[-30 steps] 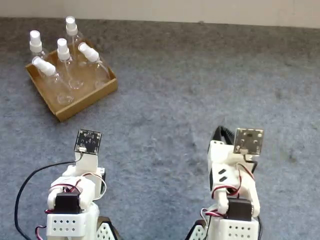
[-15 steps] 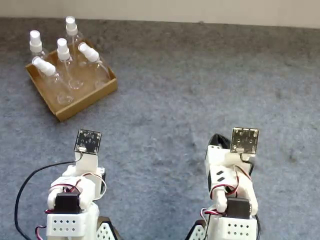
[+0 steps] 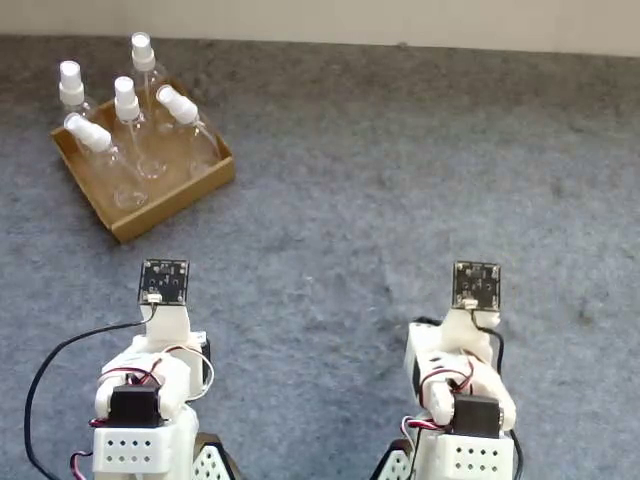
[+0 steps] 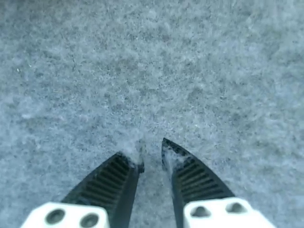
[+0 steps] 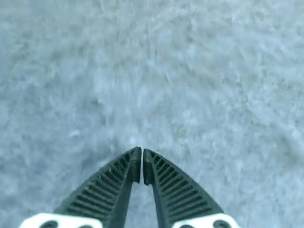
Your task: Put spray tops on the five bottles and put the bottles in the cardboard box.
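All five bottles (image 3: pixel 126 100), tops on, sit in the box (image 3: pixel 176 203). The box lies well ahead of the left gripper (image 4: pixel 151 156) and far off to the left of the right gripper (image 5: pixel 142 165). The left jaws are slightly apart and hold nothing; the right jaws are together and empty. The task looks finished, so the next move likely calls only for parking both arms.
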Controlling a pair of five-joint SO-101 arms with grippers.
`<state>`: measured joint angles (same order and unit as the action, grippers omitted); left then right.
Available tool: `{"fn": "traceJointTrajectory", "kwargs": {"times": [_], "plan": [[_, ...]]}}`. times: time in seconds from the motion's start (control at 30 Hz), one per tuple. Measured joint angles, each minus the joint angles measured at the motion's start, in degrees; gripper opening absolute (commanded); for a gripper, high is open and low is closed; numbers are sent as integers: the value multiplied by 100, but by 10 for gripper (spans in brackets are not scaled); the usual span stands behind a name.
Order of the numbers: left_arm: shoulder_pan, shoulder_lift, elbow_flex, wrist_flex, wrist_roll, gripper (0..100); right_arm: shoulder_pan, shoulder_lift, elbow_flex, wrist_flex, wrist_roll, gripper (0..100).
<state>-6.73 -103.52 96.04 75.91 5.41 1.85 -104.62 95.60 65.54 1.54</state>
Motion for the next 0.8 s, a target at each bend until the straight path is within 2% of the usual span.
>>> {"fn": "traceJointTrajectory", "kwargs": {"times": [0.17, 0.47, 0.63, 0.8], "plan": [[0, 0, 0, 0, 9, 5, 0, 0, 0, 563, 0, 5], [0, 0, 0, 0, 9, 5, 0, 0, 0, 598, 9, 5], [0, 0, 0, 0, 9, 5, 0, 0, 0, 598, 651, 5], [0, 0, 0, 0, 396, 5, 18, 0, 0, 598, 738, 5]]}}
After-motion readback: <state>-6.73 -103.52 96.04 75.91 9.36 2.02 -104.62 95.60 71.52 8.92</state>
